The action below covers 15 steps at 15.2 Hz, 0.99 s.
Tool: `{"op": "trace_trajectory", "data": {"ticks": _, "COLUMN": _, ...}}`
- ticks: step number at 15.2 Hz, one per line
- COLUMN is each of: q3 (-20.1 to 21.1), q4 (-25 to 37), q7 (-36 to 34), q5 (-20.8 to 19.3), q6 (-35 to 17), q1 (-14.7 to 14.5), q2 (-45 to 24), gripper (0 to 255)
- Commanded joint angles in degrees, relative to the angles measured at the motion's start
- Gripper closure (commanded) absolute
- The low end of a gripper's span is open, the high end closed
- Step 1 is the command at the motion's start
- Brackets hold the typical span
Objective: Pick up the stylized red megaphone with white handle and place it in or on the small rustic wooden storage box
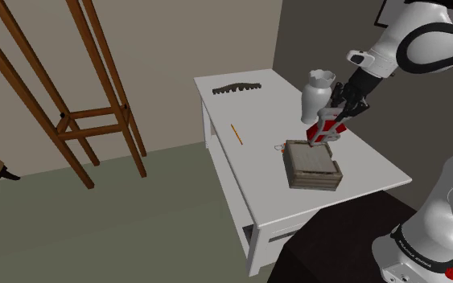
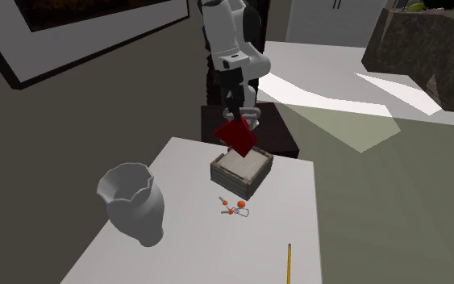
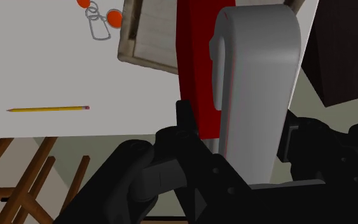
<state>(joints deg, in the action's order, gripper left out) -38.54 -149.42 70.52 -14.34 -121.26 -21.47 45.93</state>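
Observation:
My black gripper (image 1: 335,115) is shut on the red megaphone (image 1: 322,133), clasping it by its pale grey handle (image 3: 254,83). The megaphone hangs with its red cone (image 2: 236,135) pointing down, just above the small wooden box (image 1: 311,165). That box (image 2: 241,171) rests on the white table (image 1: 249,108), open side up, with a pale plain inside. In the wrist view the gripper (image 3: 241,127) has the handle between its fingers, the red body (image 3: 196,63) reaches toward the box (image 3: 152,38), and the megaphone hides much of the box.
A grey vase (image 1: 317,90) stands on the table just behind the gripper. A small key ring with red-orange beads (image 2: 233,210) lies beside the box, a yellow pencil (image 1: 236,133) farther along, a dark toothed strip (image 1: 234,88) at the far end. A wooden frame (image 1: 96,112) stands on the floor.

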Motion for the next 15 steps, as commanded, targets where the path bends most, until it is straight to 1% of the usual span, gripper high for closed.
{"op": "trace_trajectory", "data": {"ticks": 1, "q3": -0.7, "q4": -1.1, "q7": 0.3, "q5": -0.3, "q6": -1.8, "q1": -0.1, "q2": -0.6, "gripper": 255}}
{"op": "trace_trajectory", "data": {"ticks": 10, "q3": -4.2, "q4": -5.8, "q7": 1.6, "q5": -1.6, "q6": -9.2, "q1": -0.3, "q2": -3.4, "gripper": 255}}
{"op": "trace_trajectory", "data": {"ticks": 15, "q3": -4.2, "q4": -5.8, "q7": 1.6, "q5": -1.6, "q6": -9.3, "q1": -0.3, "q2": -3.4, "gripper": 255}}
